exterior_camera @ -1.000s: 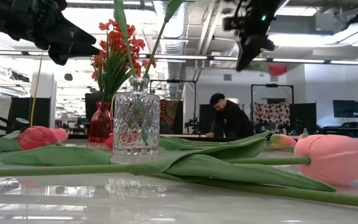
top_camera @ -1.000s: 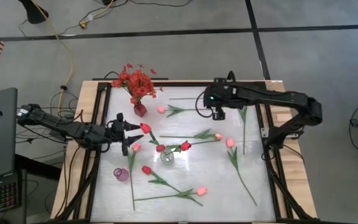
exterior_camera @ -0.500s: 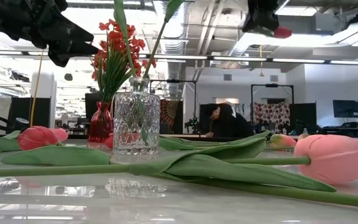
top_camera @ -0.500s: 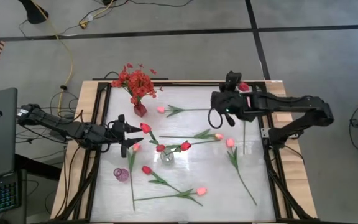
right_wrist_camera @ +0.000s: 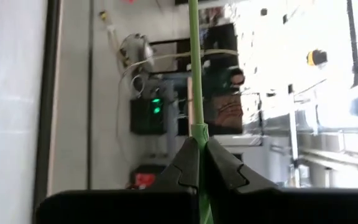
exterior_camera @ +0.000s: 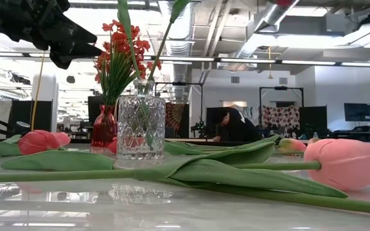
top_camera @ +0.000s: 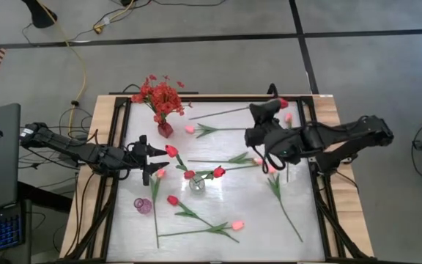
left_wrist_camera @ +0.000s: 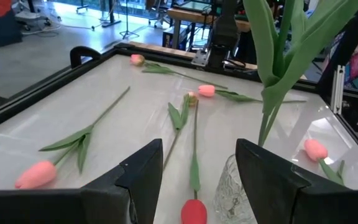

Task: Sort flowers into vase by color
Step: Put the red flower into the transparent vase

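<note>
My right gripper (top_camera: pixel 268 108) is raised above the table's far right part and is shut on a red tulip, whose bud (top_camera: pixel 283 103) also shows at the top of the low view (exterior_camera: pixel 284 2). My left gripper (top_camera: pixel 149 158) hovers open over the table's left side, above a red tulip bud (left_wrist_camera: pixel 193 211) and beside the clear glass vase (top_camera: pixel 196 183). That vase holds red tulips. A red vase (top_camera: pixel 165 130) holds the red blossom sprays (top_camera: pixel 160 95). Pink and red tulips lie flat on the table. My right gripper pinches the red tulip's thin green stem (right_wrist_camera: pixel 195 127) between its two fingertips, the fingers (right_wrist_camera: pixel 219 165) lying across it. The flower is lifted clear of the table. Its stem (top_camera: pixel 233 112) runs roughly level toward the table's left and the bud points toward the far right corner.
A small purple vase (top_camera: pixel 143 205) stands near the left edge. Loose tulips lie around the glass vase, among them pink ones (top_camera: pixel 238 225) (top_camera: pixel 271 168) (exterior_camera: pixel 342 163). A black frame (top_camera: pixel 116 139) rims the table. A person (exterior_camera: pixel 235 125) is in the room beyond.
My right gripper has risen high above the table, turning as it went, and has drifted slightly toward the right and near edges. The red tulip in it has come up clear of the table, its bud climbing to the top of the low view.
</note>
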Controlling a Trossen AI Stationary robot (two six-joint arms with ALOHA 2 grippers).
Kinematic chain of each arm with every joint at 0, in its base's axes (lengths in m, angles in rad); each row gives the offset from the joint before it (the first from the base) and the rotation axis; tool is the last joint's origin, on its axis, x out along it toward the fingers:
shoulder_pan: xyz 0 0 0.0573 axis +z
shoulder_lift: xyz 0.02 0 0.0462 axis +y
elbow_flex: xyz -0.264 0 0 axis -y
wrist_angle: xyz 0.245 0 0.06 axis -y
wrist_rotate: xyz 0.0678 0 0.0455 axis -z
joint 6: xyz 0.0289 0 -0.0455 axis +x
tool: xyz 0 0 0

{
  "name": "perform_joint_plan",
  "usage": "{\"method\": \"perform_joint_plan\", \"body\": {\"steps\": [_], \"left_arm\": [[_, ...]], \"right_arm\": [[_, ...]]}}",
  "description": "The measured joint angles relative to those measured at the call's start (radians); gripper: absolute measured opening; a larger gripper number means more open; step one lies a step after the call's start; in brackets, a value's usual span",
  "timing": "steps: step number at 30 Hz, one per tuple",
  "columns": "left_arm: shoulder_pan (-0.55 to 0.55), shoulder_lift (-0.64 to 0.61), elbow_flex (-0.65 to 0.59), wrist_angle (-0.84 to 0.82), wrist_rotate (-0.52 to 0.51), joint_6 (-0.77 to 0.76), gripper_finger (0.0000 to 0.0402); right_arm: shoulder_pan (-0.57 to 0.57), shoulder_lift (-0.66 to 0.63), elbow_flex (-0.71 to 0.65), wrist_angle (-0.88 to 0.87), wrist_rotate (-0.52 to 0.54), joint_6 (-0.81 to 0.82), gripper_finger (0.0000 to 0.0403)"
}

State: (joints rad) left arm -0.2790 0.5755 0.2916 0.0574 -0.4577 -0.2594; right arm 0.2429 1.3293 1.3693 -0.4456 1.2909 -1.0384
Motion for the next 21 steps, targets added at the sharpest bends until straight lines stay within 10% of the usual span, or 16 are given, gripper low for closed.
{"method": "perform_joint_plan", "body": {"steps": [21], "left_arm": [[0.0, 0.0, 0.001, -0.009, -0.001, -0.016, 0.019]], "right_arm": [[0.062, 0.143, 0.0, 0.159, -0.063, -0.32, 0.0034]]}}
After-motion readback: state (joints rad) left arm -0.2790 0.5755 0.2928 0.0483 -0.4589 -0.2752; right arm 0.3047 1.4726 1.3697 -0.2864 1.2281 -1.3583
